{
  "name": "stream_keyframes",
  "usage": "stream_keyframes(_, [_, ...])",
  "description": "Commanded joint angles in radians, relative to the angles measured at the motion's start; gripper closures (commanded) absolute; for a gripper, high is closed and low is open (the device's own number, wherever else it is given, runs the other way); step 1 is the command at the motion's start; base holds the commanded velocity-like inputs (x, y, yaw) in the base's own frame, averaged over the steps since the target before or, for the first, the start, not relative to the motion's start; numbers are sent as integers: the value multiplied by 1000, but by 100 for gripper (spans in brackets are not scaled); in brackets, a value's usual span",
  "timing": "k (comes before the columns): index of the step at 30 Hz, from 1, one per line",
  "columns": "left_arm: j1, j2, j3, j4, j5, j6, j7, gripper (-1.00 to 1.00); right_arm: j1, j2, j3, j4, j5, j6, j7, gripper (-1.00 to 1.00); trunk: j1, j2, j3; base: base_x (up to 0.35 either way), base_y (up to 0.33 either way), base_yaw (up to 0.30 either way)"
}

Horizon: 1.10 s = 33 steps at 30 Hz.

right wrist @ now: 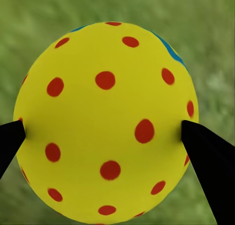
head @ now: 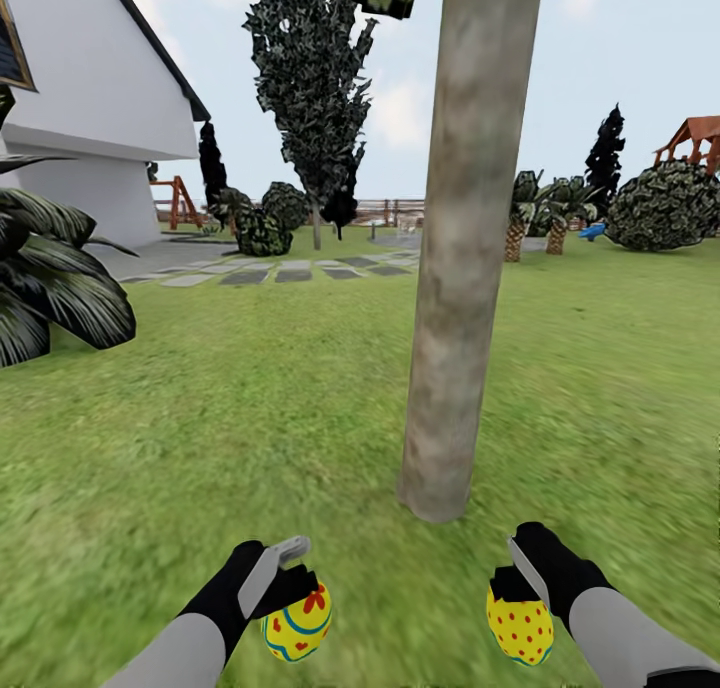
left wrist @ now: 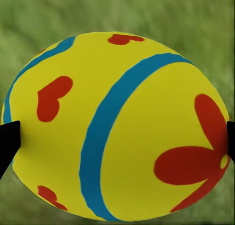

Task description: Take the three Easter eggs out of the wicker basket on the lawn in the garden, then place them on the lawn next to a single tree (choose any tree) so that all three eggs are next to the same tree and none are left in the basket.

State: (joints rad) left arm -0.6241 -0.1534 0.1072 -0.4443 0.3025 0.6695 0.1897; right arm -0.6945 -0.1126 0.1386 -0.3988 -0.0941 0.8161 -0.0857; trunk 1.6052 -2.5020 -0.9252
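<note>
Both pairs of fingers pinch an egg, the left gripper [head: 291, 580] a striped egg [head: 297, 623], the right gripper [head: 518, 580] a dotted egg [head: 520, 625], both hanging over the lawn [head: 200, 418] just short of the tree [head: 455, 298], nearer the right

We see a yellow Easter egg [left wrist: 117, 127] pinched between the left hand's [left wrist: 117, 141] two black fingertips [left wrist: 7, 141], one at each side (blue stripes and red heart and flower marks cross its shell), with blurred green lawn [left wrist: 117, 9] behind it.
</note>
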Motion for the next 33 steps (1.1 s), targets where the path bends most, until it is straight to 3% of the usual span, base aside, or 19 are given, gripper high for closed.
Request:
stream_keyframes(1, [0,1,4,7,9,4,-18,100,0,-1,7,-2,-10,4,-8,100,0,-1,-5,0,0,0])
stream_keyframes(9, [0,0,3,18,8,3,-36,100,0,-1,7,-1,-11,-5,-8,100,4,-3,-36,0,0,0])
stream_keyframes(18, [0,0,3,18,8,2,-38,100,0,-9,7,37,-12,-21,16,100,4,-3,-36,0,0,0])
stream_keyframes(33, [0,-2,3,18,7,-5,-35,100,0,-7,7,35,-12,-19,13,100,11,-6,-94,0,0,0])
